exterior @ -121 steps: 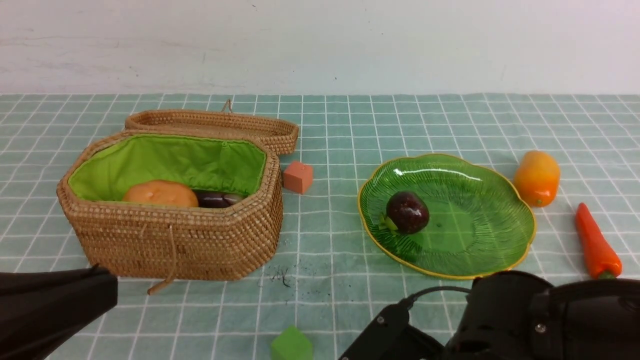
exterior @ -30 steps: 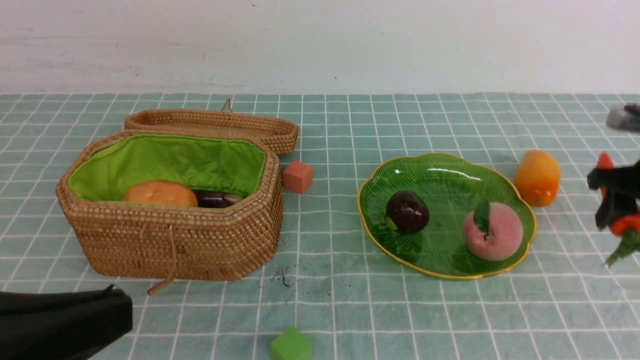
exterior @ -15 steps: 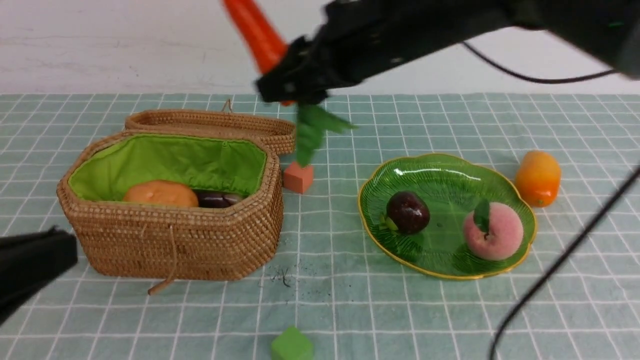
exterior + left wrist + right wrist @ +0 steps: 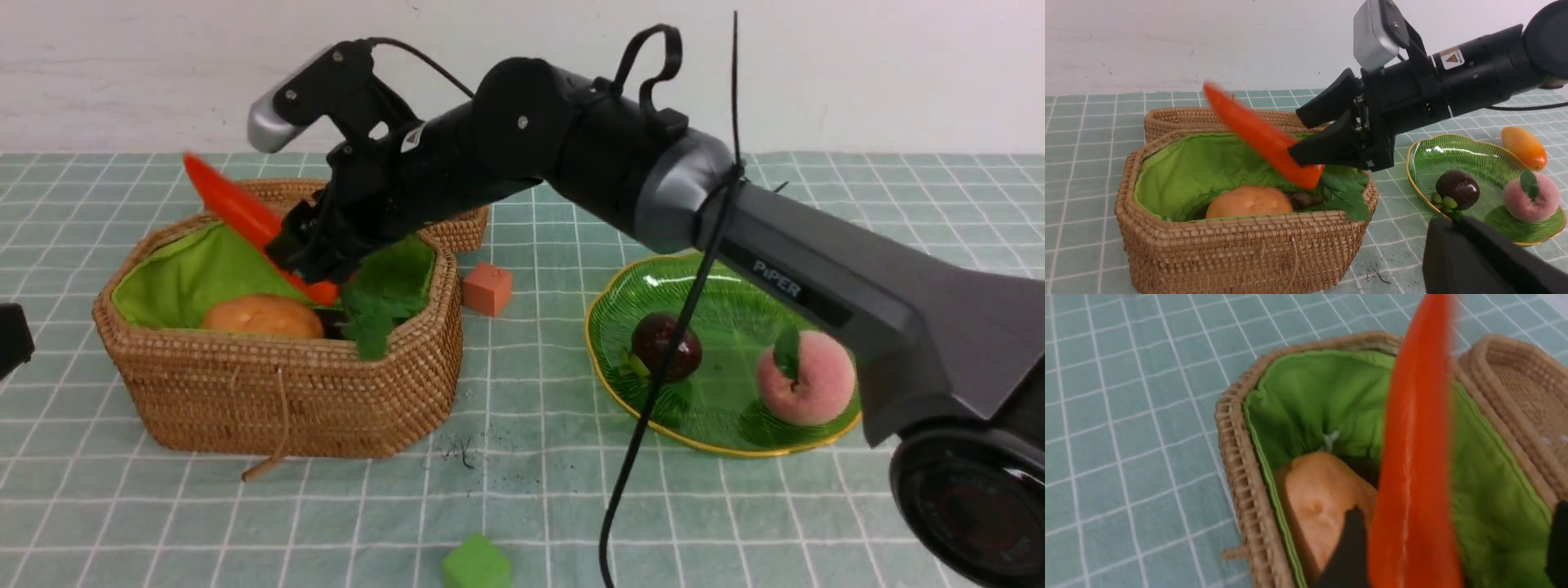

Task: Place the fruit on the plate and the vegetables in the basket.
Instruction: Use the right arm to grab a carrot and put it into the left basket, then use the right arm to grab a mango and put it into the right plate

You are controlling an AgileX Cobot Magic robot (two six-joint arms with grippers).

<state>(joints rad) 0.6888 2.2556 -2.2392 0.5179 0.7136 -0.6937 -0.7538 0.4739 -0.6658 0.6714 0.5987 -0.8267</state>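
while the black right gripper (image 4: 1296, 134) stands wide open over the brown octagonal wicker basket (image 4: 286, 408), the orange-red toy carrot (image 4: 1257, 136) tilts at its fingers, ungripped, green top over the near rim; whether they touch i cannot tell; the left gripper (image 4: 12, 339) is closed, empty; the tan-orange oval potato (image 4: 261, 314) lies inside the basket; the fuzzy pink peach (image 4: 808, 377) rests on the translucent green glass plate (image 4: 735, 416).

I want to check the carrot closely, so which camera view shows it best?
The left wrist view: the carrot appears there from tip to green top, only slightly blurred. The front view also shows both ends, but smaller and partly behind the right gripper. The right wrist view cuts off its ends.
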